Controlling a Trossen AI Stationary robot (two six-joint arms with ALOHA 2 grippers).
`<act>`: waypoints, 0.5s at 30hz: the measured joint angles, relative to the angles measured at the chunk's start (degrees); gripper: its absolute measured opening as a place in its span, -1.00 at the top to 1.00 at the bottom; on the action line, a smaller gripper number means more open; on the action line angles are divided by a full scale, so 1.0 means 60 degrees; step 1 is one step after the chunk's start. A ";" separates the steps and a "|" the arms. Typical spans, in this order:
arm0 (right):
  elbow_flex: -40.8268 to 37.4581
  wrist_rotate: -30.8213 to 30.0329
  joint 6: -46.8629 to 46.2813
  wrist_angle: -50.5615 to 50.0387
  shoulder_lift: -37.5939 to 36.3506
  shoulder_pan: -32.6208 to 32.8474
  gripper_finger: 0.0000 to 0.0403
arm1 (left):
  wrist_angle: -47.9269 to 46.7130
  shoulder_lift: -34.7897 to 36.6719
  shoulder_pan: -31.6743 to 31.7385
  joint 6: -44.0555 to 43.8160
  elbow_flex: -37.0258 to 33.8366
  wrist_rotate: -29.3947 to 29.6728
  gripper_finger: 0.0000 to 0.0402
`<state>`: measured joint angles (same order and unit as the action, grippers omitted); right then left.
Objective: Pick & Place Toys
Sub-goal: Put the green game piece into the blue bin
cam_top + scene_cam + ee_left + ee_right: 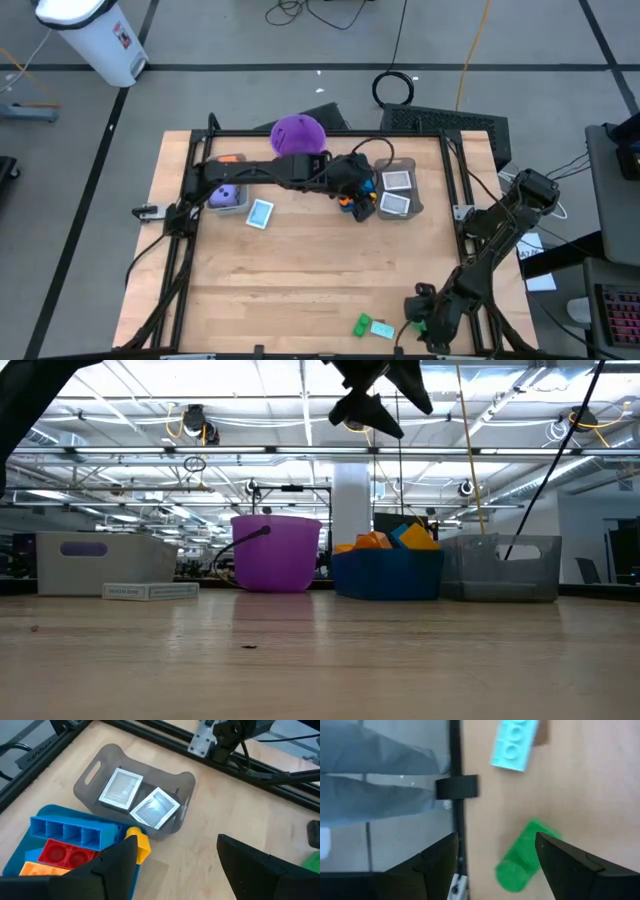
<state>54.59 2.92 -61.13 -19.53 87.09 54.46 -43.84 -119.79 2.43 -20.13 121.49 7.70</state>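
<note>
A: Where is the small green plastic brick?
B: On the tabletop, below the right gripper's wide fingers; it could be nudged off the near edge.
A: The left gripper?
B: Held open, empty, above the blue bin of bricks.

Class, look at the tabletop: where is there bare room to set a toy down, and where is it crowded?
Free: the wide middle of the table, between the far bins and the near-edge green brick. Crowded: the far edge, with purple bucket, blue bin, card bin, and the left gripper above.
</note>
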 joint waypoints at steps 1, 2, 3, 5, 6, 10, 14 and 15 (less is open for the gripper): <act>0.0000 -0.0027 -0.0098 -0.0181 -0.0004 0.0028 -0.27 | 0.0037 0.0000 -0.0032 0.0006 -0.0004 0.0035 -0.38; 0.0000 -0.0060 -0.0187 -0.0418 -0.0004 0.0058 -0.26 | 0.0088 0.0000 -0.0063 0.0009 -0.0004 0.0051 -0.38; 0.0000 -0.0124 -0.0264 -0.0717 -0.0004 0.0089 -0.25 | 0.0162 0.0000 -0.0086 0.0009 -0.0004 0.0051 -0.38; 0.0000 -0.0273 -0.0510 -0.1189 -0.0007 0.0143 -0.24 | 0.0225 0.0000 -0.0115 -0.0024 -0.0004 0.0056 -0.38; 0.0000 -0.0357 -0.0674 -0.1292 -0.0007 0.0144 -0.23 | 0.0229 0.0000 -0.0128 -0.0085 -0.0004 0.0047 -0.38; 0.0000 -0.0654 -0.1646 -0.1305 -0.0007 0.0134 -0.23 | 0.0317 0.0000 -0.0191 -0.0329 -0.0004 -0.0373 -0.39; 0.0000 -0.0698 -0.2206 -0.0857 -0.0007 0.0206 -0.23 | 0.0659 0.0063 -0.0393 -0.0352 -0.0014 -0.1030 -0.39; 0.0000 -0.0782 -0.2208 -0.0629 -0.0007 0.0253 -0.23 | 0.0713 0.0088 -0.0479 -0.0346 -0.0016 -0.1028 -0.39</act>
<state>54.59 -1.77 -74.38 -23.30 87.05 55.98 -39.56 -119.26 -0.44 -22.20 121.40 1.54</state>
